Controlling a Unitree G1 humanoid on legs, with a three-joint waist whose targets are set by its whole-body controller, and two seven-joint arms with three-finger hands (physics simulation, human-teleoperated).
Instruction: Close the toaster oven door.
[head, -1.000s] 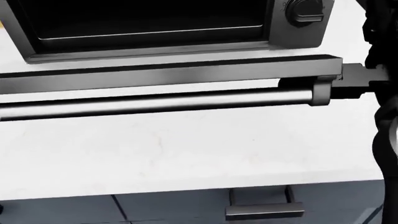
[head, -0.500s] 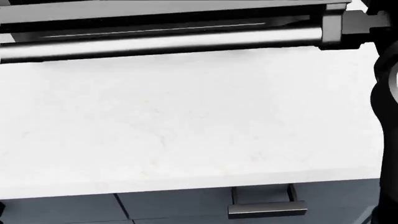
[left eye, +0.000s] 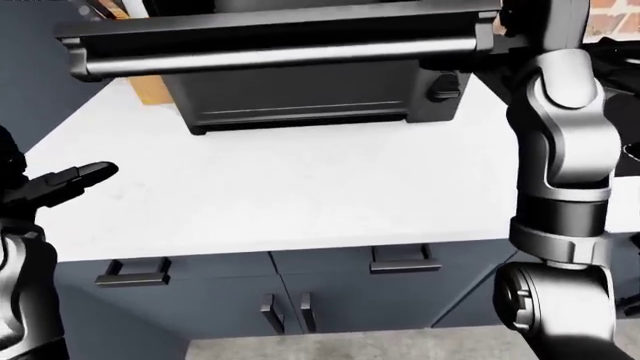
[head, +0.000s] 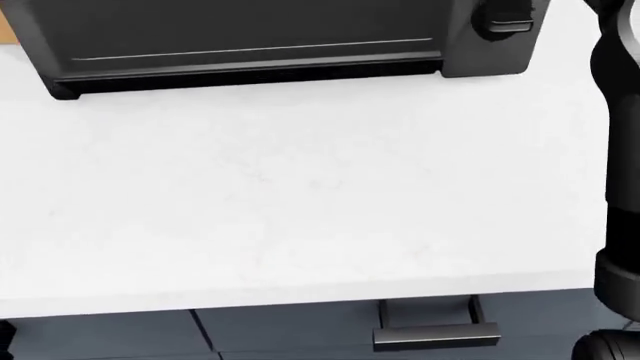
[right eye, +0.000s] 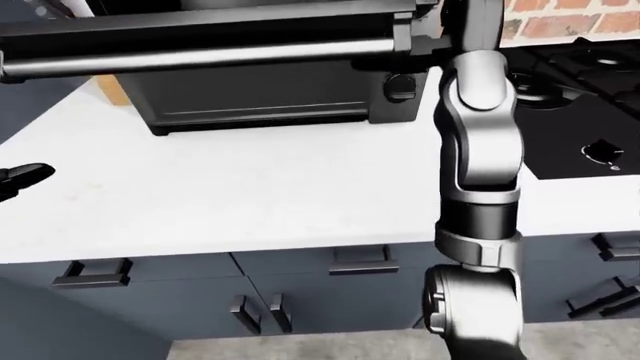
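Toaster oven (left eye: 310, 94) sits top centre of the left-eye view on the white tabletop (left eye: 300, 195); its door (left eye: 270, 34), lifted partway, spans the top edge. Right arm (left eye: 560, 165) rises upright at frame right to the door handle's (left eye: 280, 56) right end; right hand cropped, grasp indeterminate. Left hand (left eye: 55, 184) hovers lower left, fingers (left eye: 90, 172) extended, released.

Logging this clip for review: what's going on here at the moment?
The robot is closing a toaster oven on a white counter. Its right arm reaches up to the right end of the door handle, and the door is partway raised, not yet shut. The right hand itself is hidden. The left hand hangs apart at the left-eye view's left edge, holding nothing.
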